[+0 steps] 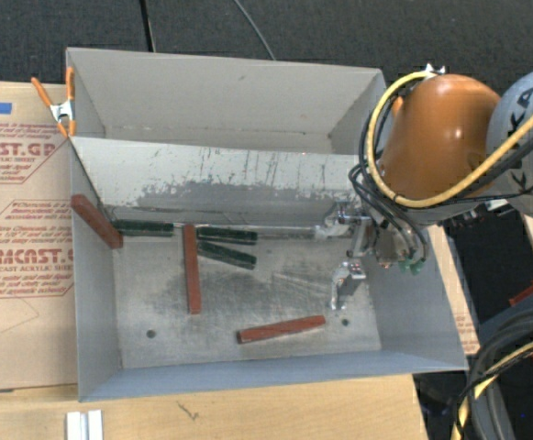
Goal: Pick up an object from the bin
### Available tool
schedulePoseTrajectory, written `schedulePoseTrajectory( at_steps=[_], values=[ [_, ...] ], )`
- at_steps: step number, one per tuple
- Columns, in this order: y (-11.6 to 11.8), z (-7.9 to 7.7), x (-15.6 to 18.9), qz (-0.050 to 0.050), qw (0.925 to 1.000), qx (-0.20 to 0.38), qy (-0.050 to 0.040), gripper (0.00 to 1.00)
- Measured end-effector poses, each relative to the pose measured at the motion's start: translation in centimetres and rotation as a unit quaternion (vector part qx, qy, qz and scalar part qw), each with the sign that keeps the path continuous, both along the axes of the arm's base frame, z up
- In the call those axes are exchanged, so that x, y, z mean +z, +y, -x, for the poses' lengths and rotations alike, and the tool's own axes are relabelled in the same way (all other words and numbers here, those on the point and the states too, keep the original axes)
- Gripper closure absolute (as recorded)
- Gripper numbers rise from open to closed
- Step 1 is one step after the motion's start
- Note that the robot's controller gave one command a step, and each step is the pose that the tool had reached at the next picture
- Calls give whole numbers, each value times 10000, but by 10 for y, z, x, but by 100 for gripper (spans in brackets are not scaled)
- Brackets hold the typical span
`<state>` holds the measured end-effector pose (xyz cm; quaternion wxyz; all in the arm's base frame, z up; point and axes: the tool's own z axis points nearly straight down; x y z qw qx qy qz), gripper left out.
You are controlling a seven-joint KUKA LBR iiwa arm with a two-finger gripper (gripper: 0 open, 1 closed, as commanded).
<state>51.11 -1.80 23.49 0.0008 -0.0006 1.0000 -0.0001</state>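
The arm comes in over the bin's (248,374) right-hand wall, its rounded orange cover (440,136) ringed with yellow and black cables (376,168), and the jaws hang down from it low over the floor on the right side of the bin. From where I stand I cannot tell whether the jaws are apart or together.

Closest to the jaws is a flat reddish-brown stick (282,329). It lies on the bin floor just below and to the left of them, running roughly sideways, with its right end just beside the tips. Whether the tips touch it I cannot make out.

Further left of the jaws a second reddish-brown stick (193,269) lies lengthwise, pointing away toward the back wall. Between that one and the jaws, and a little farther back, two dark green sticks (227,246) lie near each other, one slightly slanted. Another dark green stick (142,229) lies beyond the lengthwise one, well apart from the jaws, along the foot of the back wall. Farthest from the jaws, a third reddish-brown stick (96,221) is propped tilted in the far left corner
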Motion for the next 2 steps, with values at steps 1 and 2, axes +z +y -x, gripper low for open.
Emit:
schedulePoseTrajectory(
  at_steps=[1,2],
  values=[
    [0,0,0,0,10000,-1,0,0],
    [2,7,-51,1,10000,78,-32,0]
  ],
)
